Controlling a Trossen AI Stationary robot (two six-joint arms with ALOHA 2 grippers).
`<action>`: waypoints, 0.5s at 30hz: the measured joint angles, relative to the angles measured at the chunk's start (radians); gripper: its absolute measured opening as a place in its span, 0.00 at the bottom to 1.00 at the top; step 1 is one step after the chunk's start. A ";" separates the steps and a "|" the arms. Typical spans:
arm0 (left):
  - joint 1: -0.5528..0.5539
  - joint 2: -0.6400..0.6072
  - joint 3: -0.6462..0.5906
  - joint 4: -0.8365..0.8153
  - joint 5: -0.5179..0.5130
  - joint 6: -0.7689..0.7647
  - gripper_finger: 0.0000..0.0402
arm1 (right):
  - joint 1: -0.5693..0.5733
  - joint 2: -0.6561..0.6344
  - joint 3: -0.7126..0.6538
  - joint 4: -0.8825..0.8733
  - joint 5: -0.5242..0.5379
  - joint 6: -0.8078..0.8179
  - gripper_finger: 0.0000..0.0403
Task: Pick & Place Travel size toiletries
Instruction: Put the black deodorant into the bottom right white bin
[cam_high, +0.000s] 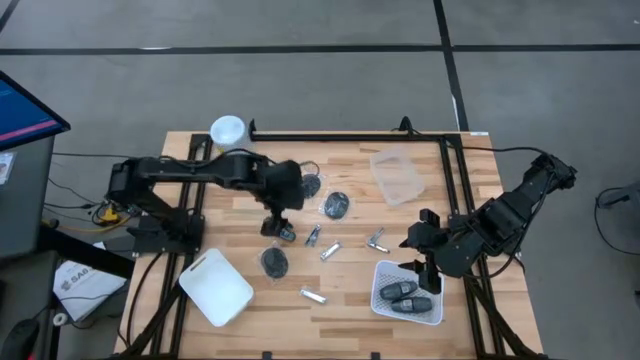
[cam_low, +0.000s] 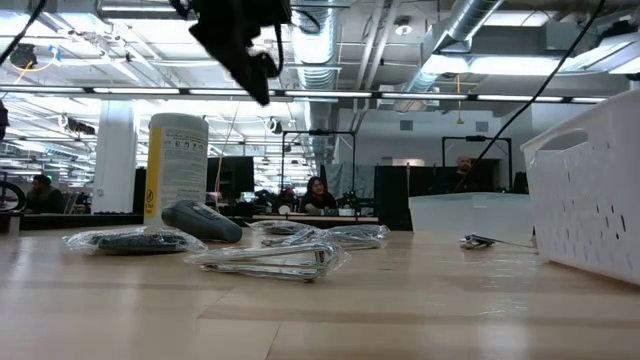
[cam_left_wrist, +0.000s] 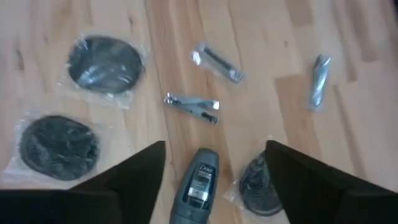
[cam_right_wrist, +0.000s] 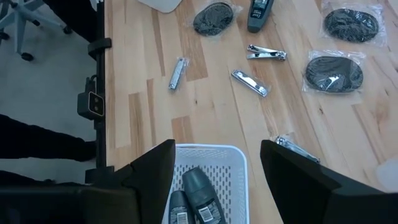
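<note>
We're looking at the wooden table (cam_high: 330, 300) first, where the left arm reaches in from its side and the right arm hangs over the near right corner. The white basket (cam_high: 380, 272) sits there, and it already has two dark grey bottles (cam_high: 405, 296) lying in it, with the right gripper (cam_high: 425, 268) well above its rim — fingers spread wide, nothing between them. Beside the far left edge stands the pale-yellow canister (cam_low: 176, 165), and a clear tub (cam_high: 397, 176) rests toward the far right. Now the left gripper (cam_high: 277, 226) — hovering mid-table, jaws parted and empty, right over a grey Dove bottle (cam_left_wrist: 197, 185). Around it we see bagged dark discs (cam_left_wrist: 104, 61), then the small stuff: silver nail clippers (cam_left_wrist: 191, 105) and slim metal pieces (cam_left_wrist: 318, 88) scattered loose on the wood.
</note>
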 joint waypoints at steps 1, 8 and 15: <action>-0.005 0.014 -0.010 -0.001 -0.016 0.008 0.73 | 0.000 0.000 0.000 0.000 0.000 -0.002 0.57; -0.014 0.052 -0.088 -0.001 -0.072 0.057 0.82 | 0.000 0.000 0.000 0.000 0.000 -0.002 0.57; -0.014 0.043 -0.215 0.063 -0.095 0.135 0.84 | 0.000 0.000 -0.004 -0.002 0.000 -0.018 0.57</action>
